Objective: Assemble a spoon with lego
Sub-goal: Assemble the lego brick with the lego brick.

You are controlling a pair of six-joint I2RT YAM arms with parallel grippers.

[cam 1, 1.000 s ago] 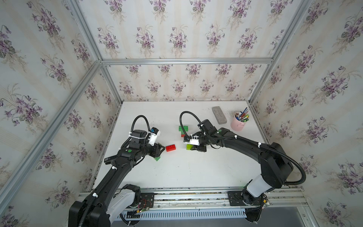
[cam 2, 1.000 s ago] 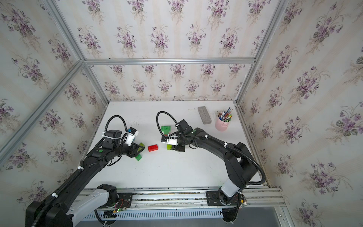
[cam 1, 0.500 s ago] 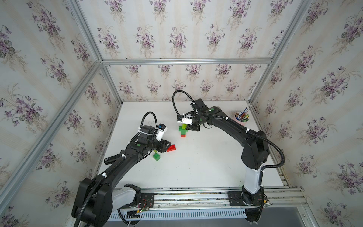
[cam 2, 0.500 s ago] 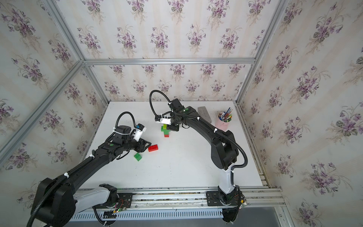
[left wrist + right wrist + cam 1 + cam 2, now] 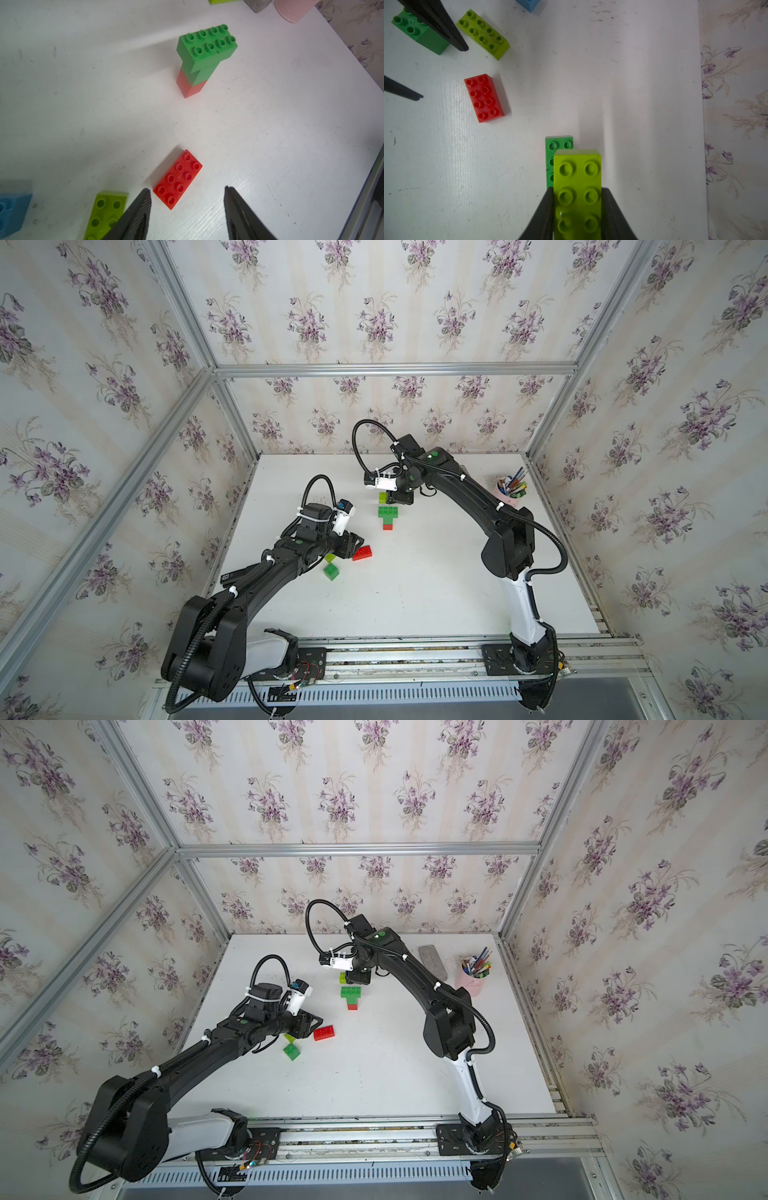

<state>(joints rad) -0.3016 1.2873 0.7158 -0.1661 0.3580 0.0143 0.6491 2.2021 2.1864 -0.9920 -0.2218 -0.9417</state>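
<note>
The partial spoon (image 5: 387,516) (image 5: 351,996) (image 5: 204,54) stands upright mid-table: a green 2x4 brick on a green and red stem. My right gripper (image 5: 577,189) (image 5: 395,498) (image 5: 356,977) is shut on a lime 2x4 lego brick (image 5: 577,176) (image 5: 382,497). It holds the brick just behind the spoon's green head (image 5: 550,158), partly covering it. My left gripper (image 5: 186,188) (image 5: 353,541) (image 5: 309,1023) is open and empty. Its fingertips are at the near end of a loose red 2x4 brick (image 5: 178,178) (image 5: 362,552) (image 5: 483,97).
A lime 2x4 brick (image 5: 106,212) (image 5: 330,558) and a green brick (image 5: 331,571) (image 5: 415,31) lie beside the left gripper. A blue brick (image 5: 10,212) is near them. A grey block (image 5: 432,965) and a pink pen cup (image 5: 512,489) stand far right.
The right arm has carried the lime brick from the front-middle of the table back to just behind the spoon build. The left gripper has crept toward the red brick.
</note>
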